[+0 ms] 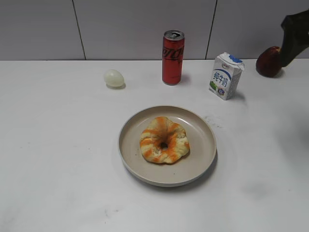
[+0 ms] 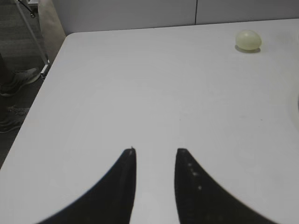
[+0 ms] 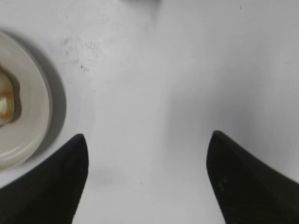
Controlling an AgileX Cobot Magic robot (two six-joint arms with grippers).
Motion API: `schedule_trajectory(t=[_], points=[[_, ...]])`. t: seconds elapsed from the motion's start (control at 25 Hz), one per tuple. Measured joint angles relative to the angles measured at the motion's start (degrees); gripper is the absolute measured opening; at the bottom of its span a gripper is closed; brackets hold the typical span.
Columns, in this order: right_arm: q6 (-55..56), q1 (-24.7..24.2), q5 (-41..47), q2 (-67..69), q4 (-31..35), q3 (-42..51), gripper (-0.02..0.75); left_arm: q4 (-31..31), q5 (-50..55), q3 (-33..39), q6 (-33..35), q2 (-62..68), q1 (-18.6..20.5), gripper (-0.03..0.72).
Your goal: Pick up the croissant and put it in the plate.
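Observation:
The croissant (image 1: 164,140), a pale yellow ring with orange stripes, lies in the beige plate (image 1: 200,150) at the table's middle. A sliver of the croissant (image 3: 4,100) and the plate's rim (image 3: 39,100) show at the left edge of the right wrist view. My right gripper (image 3: 145,142) is wide open and empty above bare table to the right of the plate. A dark part of the right arm (image 1: 294,36) shows at the upper right. My left gripper (image 2: 155,151) is open and empty over bare table at the left, out of the exterior view.
A pale egg (image 1: 114,78) lies at the back left; it also shows in the left wrist view (image 2: 248,40). A red can (image 1: 173,57), a milk carton (image 1: 225,76) and a dark red fruit (image 1: 268,62) stand along the back. The table's left edge (image 2: 39,93) drops to the floor.

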Motion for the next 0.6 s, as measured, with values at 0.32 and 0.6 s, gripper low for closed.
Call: schedule_trajectory(t=[0.32, 0.6], points=[[-0.08, 0.00, -4.02, -22.03, 0.00, 24.32, 0.593, 0.00, 0.00, 0.00, 0.00, 0.00, 0.00, 0.228], [-0.08, 0.00, -9.48, -41.26, 0.00, 43.05, 0.593, 0.00, 0.00, 0.00, 0.00, 0.00, 0.00, 0.228]])
